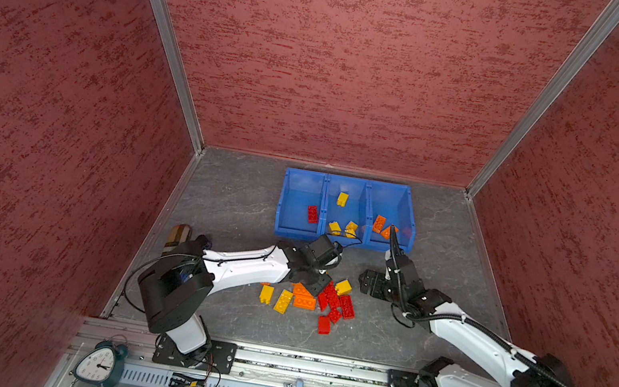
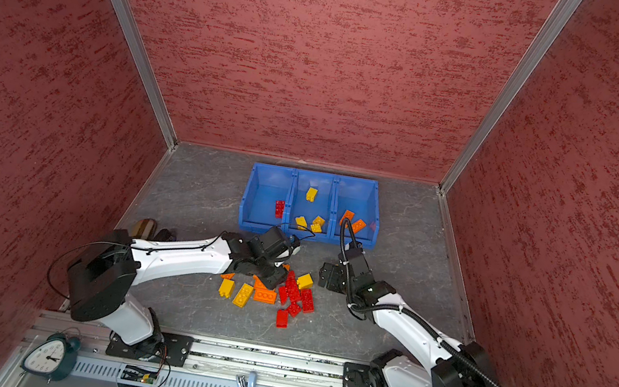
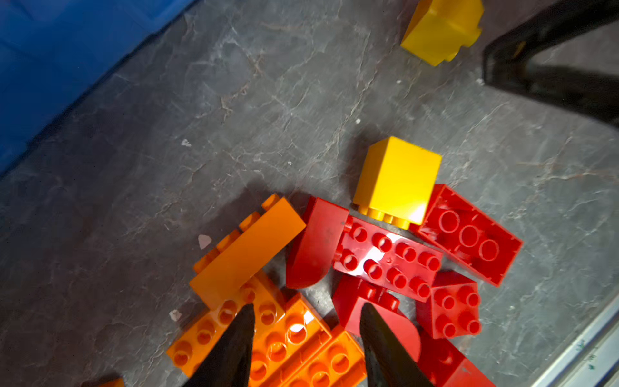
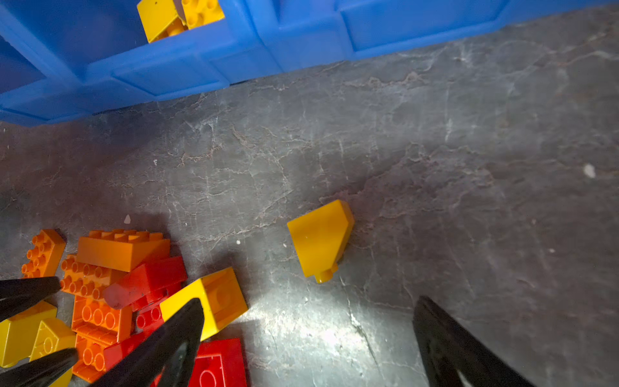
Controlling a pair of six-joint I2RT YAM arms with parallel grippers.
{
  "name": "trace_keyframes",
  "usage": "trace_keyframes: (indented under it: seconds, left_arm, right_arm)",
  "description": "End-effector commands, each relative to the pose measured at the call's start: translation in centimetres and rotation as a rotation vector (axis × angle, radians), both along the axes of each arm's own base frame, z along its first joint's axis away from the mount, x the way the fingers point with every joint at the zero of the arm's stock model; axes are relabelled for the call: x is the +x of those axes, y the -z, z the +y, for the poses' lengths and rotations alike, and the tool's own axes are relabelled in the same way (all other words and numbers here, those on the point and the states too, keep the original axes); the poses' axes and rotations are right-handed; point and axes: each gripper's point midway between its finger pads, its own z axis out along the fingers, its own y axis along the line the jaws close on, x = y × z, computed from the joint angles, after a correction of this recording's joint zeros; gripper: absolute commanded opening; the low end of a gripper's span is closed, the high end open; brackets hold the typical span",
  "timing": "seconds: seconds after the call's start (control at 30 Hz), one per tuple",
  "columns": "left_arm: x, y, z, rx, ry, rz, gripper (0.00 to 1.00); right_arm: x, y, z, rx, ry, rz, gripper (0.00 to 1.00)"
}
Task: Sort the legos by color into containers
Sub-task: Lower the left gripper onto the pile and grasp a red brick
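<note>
The left gripper points down into the loose pile of red, yellow and orange studded plastic legos on the grey marbled table. Its black jaws stand partly apart, one tip over an orange brick, the other against a red rounded brick; whether they pinch anything I cannot tell. Its white arm reaches low across from the left. The right gripper hangs spread wide over bare table beside the pile, near a lone yellow sloped brick. Beyond, the three joined blue plastic containers hold one red brick on the left, yellow bricks in the middle and orange bricks on the right.
</note>
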Motion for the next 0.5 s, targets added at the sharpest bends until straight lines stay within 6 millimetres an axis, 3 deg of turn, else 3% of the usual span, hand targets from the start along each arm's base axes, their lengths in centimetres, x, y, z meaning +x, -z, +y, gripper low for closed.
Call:
trace_keyframes:
  seconds: [0.0,0.47]
  left_arm:
    - [0.9,0.0,-0.9,-0.019,0.014,-0.014,0.49]
    - [2.3,3.0,-2.9,-0.006,0.038,-0.009,0.45]
  right_arm:
    - [1.0,-1.5,0.3,0.009,0.013,-0.054,0.99]
    - [1.2,-1.7,0.4,0.010,0.015,-0.051,0.99]
